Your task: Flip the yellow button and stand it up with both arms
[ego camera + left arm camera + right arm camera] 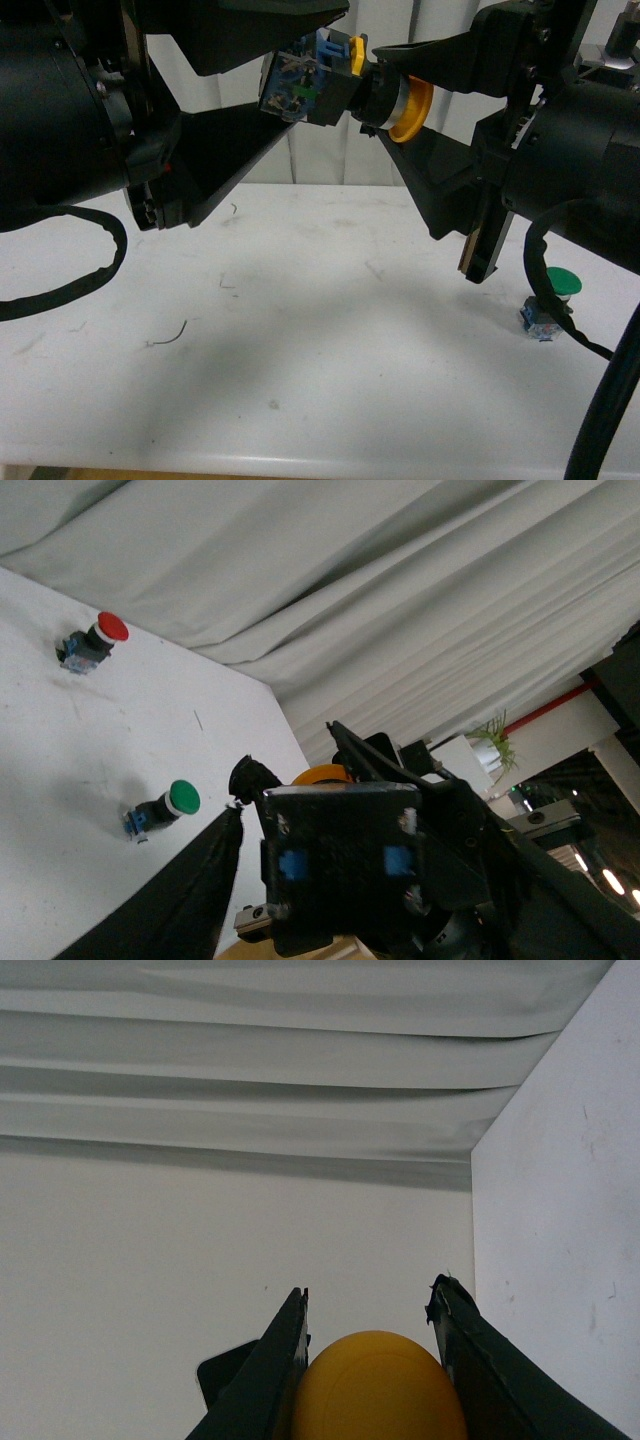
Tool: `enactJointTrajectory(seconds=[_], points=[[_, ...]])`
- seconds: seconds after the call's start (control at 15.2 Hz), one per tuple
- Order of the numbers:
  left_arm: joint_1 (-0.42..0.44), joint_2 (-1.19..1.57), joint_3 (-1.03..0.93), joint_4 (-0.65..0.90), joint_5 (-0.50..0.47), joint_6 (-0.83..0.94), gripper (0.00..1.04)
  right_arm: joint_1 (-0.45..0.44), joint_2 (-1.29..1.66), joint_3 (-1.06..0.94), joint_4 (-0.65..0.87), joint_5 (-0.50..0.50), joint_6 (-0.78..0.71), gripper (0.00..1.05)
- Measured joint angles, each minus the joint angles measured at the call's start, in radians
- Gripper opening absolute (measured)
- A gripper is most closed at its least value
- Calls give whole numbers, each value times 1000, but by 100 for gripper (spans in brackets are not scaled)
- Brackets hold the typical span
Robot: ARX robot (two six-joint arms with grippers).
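Over the scuffed white table [300,350], right gripper [383,95] clamps the glossy yellow button [345,90] (red button [95,640]: left wrist only).

Middle of table [320,340]: I see open room to pass.
Right side: green button [553,298] blocks me, beneath right arm [585,140].

The held button [335,85] is up in the air, above the table [300,340]. It lies sideways between the two arms. Its block end sits in the left gripper [290,85], on the left. Its cap end sits in the right gripper [398,100], on the right. Only the right gripper squeezes it. A second button [553,300] lies on the table, down under the right arm. A third button [93,640] lies apart from it, closer to the curtain [350,600] behind the table.
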Motion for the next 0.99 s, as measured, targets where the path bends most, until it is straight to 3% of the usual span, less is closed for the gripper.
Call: enactJointTrajectory(seconds=[0.13,0.26,0.39,0.46,0.53,0.85,0.92,0.99], points=[[0,-14,-8,4,-1,2,78,-7,3,2,-1,-2,0,35],[27,-195,-80,-110,-34,58,97,-32,8,15,-3,-2,1,35],[109,-705,-233,-595,-292,462,94,-52,10,26,-3,-6,2,35],[93,-790,-309,-614,-636,745,73,-52,10,31,-4,-6,2,35],[128,-821,-336,-624,-725,843,62,-52,10,32,-2,-6,2,35],[226,-999,-438,-694,-652,969,1,-59,10,40,-4,-16,1,35],[240,-1029,-451,-713,-637,973,2,-58,10,45,-4,-18,1,35],[309,-1066,-464,-739,-557,974,2,-58,10,45,-2,-22,2,35]])
